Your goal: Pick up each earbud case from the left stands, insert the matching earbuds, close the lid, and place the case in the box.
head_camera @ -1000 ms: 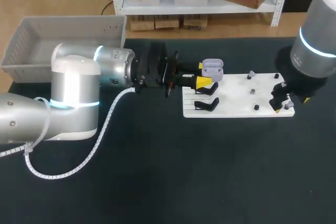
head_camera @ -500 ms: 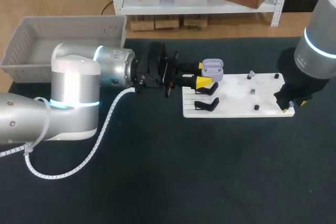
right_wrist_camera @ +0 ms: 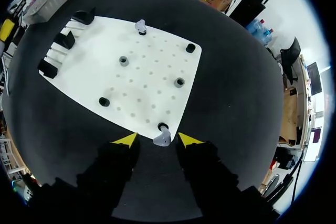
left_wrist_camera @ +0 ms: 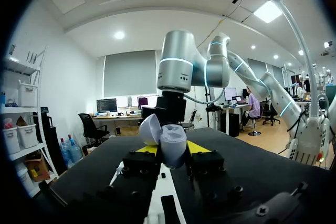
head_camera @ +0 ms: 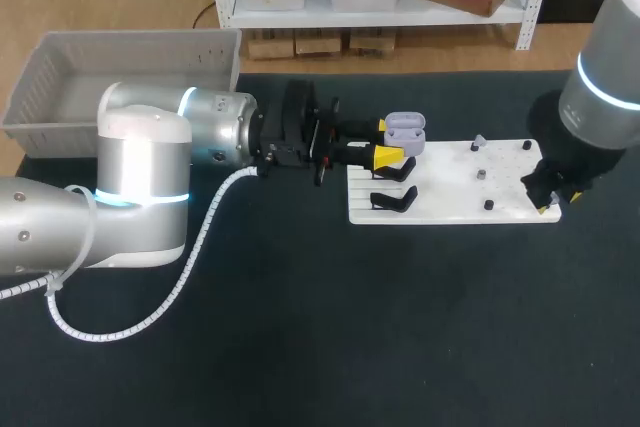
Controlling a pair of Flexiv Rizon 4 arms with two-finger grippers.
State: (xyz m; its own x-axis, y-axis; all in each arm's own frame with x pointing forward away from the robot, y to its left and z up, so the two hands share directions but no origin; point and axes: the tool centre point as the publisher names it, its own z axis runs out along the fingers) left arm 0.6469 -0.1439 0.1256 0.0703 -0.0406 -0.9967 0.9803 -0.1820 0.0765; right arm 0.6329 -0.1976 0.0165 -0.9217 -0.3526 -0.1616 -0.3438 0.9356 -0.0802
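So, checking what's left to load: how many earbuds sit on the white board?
2. One earbud stands on a peg at the board's far edge; the other on the corner peg between the right gripper's open fingers. None seems hidden.

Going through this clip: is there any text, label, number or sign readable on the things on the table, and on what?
None can be read.
The case, the white board and the box show no print, label or number in any view.
The left hand and the right hand bear no legible marking either.
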